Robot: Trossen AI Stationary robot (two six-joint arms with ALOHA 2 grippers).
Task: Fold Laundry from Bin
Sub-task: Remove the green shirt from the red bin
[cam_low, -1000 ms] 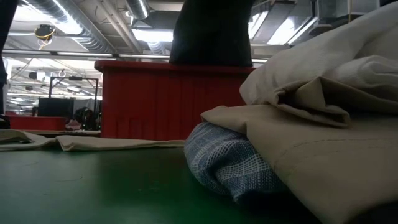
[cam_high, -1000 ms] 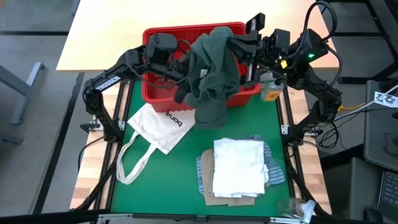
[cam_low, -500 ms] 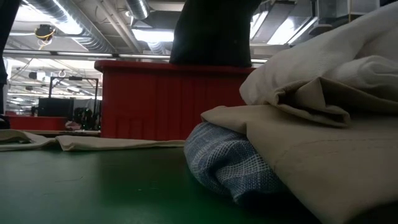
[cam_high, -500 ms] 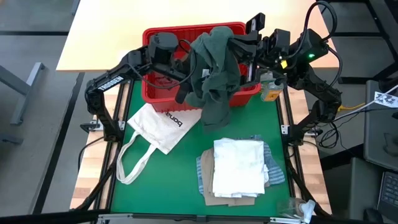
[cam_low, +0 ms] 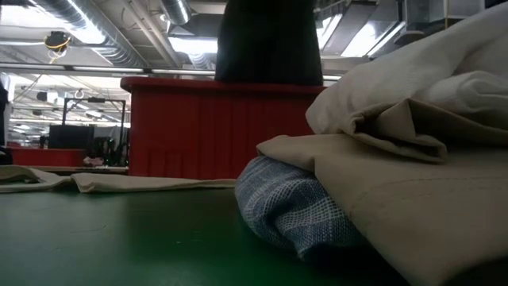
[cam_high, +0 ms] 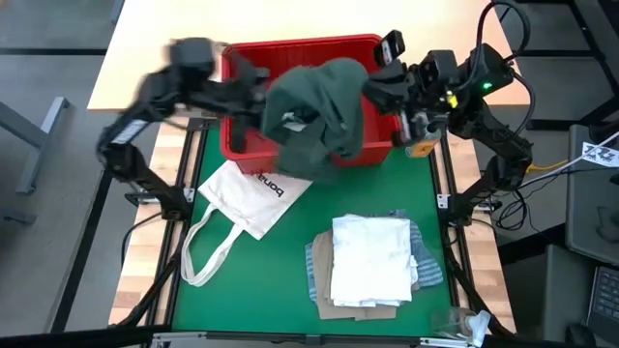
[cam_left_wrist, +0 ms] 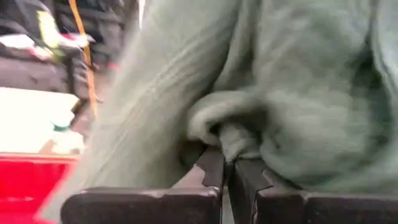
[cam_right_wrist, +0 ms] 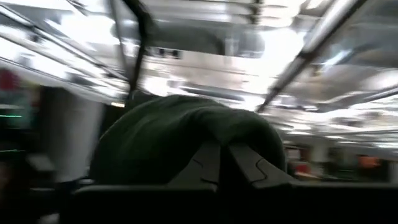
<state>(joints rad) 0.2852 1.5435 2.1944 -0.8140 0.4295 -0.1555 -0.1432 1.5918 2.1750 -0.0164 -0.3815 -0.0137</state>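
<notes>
- Over the red bin (cam_high: 242, 145) at upper centre of the high view, we hold the dark green-grey top (cam_high: 319, 111) lifted between both grippers.
- Best practice, we judge: pull the two grips apart evenly, keep the cloth clear of the rim, then lower it onto the green mat (cam_high: 280, 280).
- Our left gripper (cam_left_wrist: 227, 168) is pinched on a fold; the right gripper (cam_right_wrist: 221, 155) is clamped on the top's other edge.
- Both arms reach inward, raised above the bin.

Top (cam_high: 319, 111) above bin (cam_high: 290, 48); tote (cam_high: 253, 198) left of folded stack (cam_high: 372, 261).
</notes>
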